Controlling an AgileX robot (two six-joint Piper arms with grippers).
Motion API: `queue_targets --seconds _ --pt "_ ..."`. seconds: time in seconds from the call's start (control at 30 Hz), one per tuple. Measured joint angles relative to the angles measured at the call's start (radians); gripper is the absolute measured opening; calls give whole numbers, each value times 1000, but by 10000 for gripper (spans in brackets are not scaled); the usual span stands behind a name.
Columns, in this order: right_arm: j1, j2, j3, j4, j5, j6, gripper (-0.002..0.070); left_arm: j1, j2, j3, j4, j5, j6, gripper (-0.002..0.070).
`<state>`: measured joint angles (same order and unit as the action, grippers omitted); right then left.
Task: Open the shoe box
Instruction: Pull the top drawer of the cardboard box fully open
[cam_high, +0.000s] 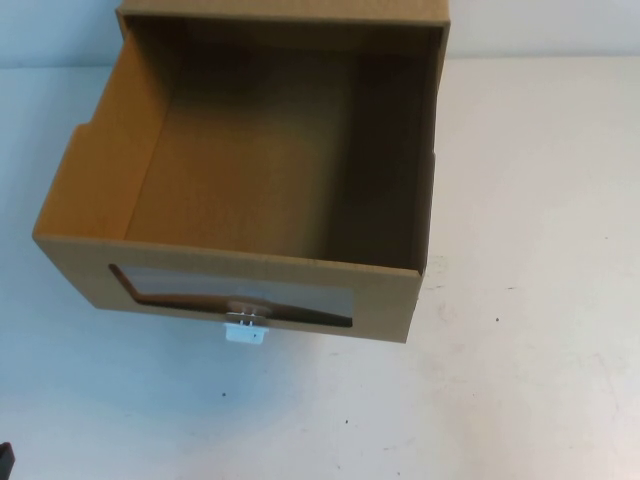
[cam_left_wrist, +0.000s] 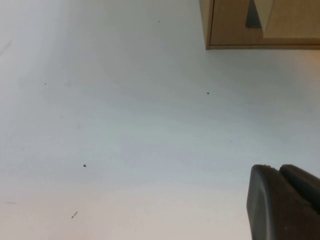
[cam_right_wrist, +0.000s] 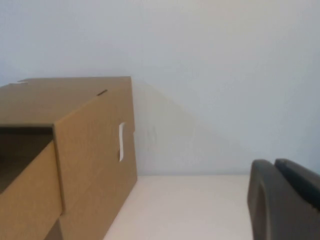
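Observation:
A brown cardboard shoe box (cam_high: 385, 300) lies on the white table with its drawer pulled out toward me, and the inside is bare. Its front panel has a clear window (cam_high: 200, 290) and a small white pull tab (cam_high: 245, 330). The outer sleeve (cam_high: 290, 10) shows at the far edge. Neither gripper reaches the box. My left gripper (cam_left_wrist: 277, 170) is shut and holds nothing, low over the table with a corner of the box (cam_left_wrist: 235, 30) beyond it. My right gripper (cam_right_wrist: 274, 164) is shut and holds nothing, off to the side of the box (cam_right_wrist: 95, 150).
White tabletop (cam_high: 540, 300) spreads to the right of and in front of the box. A pale wall (cam_right_wrist: 210, 60) stands behind the table. A small dark part (cam_high: 5, 458) shows at the bottom left corner of the high view.

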<state>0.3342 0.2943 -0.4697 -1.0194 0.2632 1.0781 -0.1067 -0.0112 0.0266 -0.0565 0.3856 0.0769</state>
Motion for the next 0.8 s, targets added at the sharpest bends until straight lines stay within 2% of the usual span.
queue_targets --seconds 0.1,0.17,0.23,0.37,0.5,0.63,0.8 --pt "-19 0 14 33 0 -3 -13 0 0 0 0 0 0 -4" --pt "-23 0 26 132 18 -63 -13 0 0 0 0 0 0 -4" --pt "-25 -15 47 274 41 -228 -13 0 0 0 0 0 0 -4" --pt "-27 -82 120 665 64 -697 -13 0 0 0 0 0 0 -4" --pt "-75 -171 221 928 31 -985 -13 0 0 0 0 0 0 -4" --pt "-193 -251 320 1025 6 -1050 -13 0 0 0 0 0 0 -4" --pt "-302 -284 424 1034 0 -1063 -13 0 0 0 0 0 0 -4"
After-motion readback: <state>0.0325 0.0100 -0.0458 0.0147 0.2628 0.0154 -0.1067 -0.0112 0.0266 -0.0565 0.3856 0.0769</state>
